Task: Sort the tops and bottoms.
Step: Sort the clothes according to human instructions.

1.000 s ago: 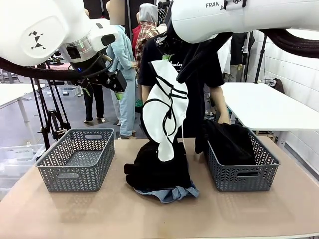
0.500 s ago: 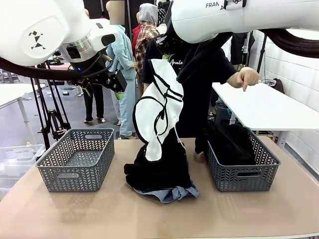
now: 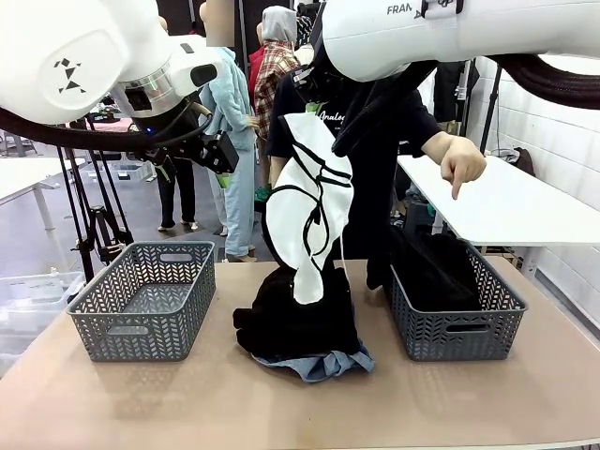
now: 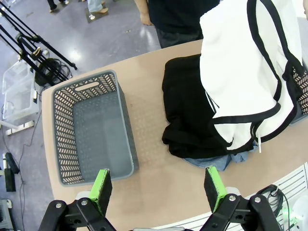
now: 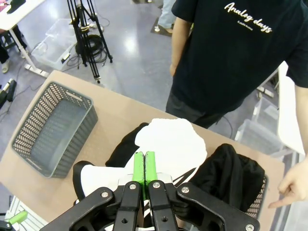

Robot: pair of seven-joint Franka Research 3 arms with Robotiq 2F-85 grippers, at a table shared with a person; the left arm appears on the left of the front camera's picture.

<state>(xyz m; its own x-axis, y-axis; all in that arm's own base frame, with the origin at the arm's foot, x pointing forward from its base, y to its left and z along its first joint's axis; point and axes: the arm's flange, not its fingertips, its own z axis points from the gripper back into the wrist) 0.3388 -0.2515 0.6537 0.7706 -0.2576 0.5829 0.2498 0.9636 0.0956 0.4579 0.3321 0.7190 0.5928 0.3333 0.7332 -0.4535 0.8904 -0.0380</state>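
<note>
White garment hangs pinched in right gripper; left gripper gapes wide; two baskets.

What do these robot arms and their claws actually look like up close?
Both arms are thick, rounded white tubes: the left arm bears a small black logo, the right arm dark lettering. Black cables hang beside them. The left gripper and right gripper are black linkages with two fingers, tipped with bright green pads.

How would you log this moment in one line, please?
right fingers: shut on hanging white garment | left fingers: open, empty | person's hand: pointing down toward right basket
</note>
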